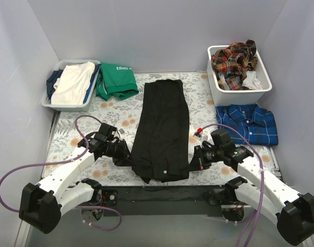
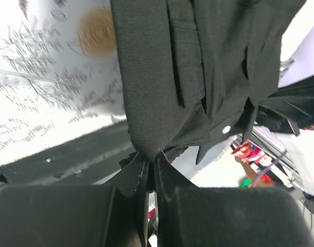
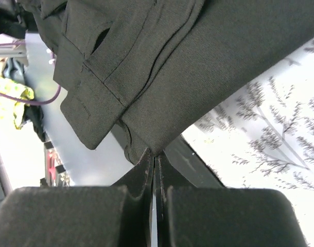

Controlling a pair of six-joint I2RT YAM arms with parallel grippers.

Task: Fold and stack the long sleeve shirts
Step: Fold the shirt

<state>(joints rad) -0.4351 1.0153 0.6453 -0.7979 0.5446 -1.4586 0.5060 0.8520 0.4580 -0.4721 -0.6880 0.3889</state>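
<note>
Top external view shows the black shirt (image 1: 163, 123) on the table (image 1: 116, 110) as a long strip running away from me, its near corners pinched in my left claw (image 1: 128, 156) and right claw (image 1: 197, 158).

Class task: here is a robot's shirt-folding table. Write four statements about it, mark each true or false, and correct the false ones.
1. The left end effector and the right end effector are both shut on the black shirt. True.
2. The blue plaid shirt lies inside the white bin. False: it lies on the table, outside the bin, on its near side.
3. Red-orange plaid shirts lie in the white bin. True.
4. The green top lies on the black shirt. False: it lies apart, beside the basket.
</note>
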